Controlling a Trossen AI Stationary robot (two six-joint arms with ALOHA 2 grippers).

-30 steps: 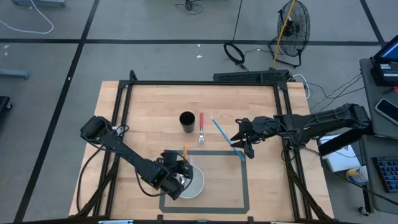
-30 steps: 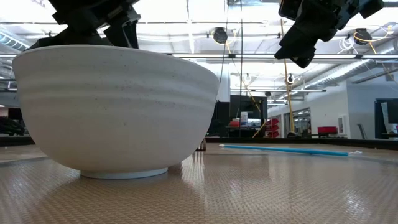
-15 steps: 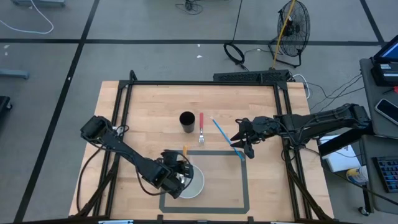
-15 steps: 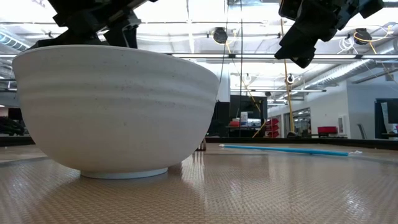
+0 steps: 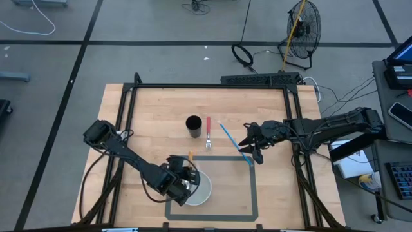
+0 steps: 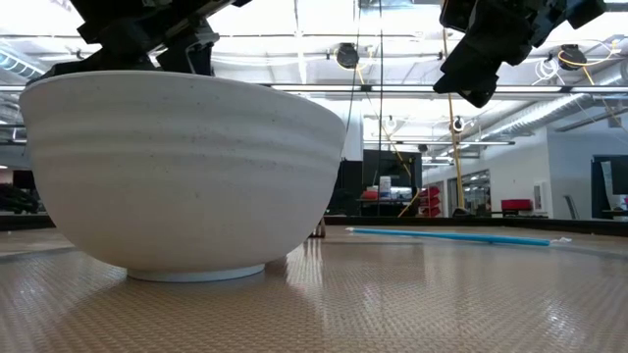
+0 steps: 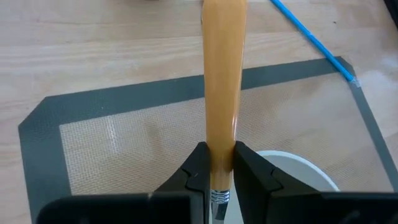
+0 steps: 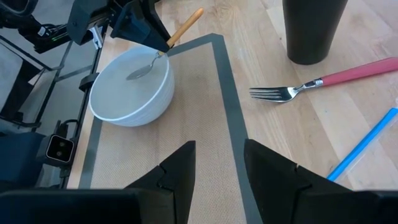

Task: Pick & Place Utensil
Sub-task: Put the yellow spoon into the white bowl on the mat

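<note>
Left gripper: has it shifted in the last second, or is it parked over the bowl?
Yes, slightly. In the low view the left gripper, shut on the spoon, has edged toward the picture's left and dipped against the white bowl rim.

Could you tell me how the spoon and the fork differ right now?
The spoon has an orange handle; the fork has a red one. The spoon is clamped in the left gripper, tilted, its head over the white bowl; the fork lies flat and untouched on the wooden table, beside the black cup. Both have metal heads.
</note>
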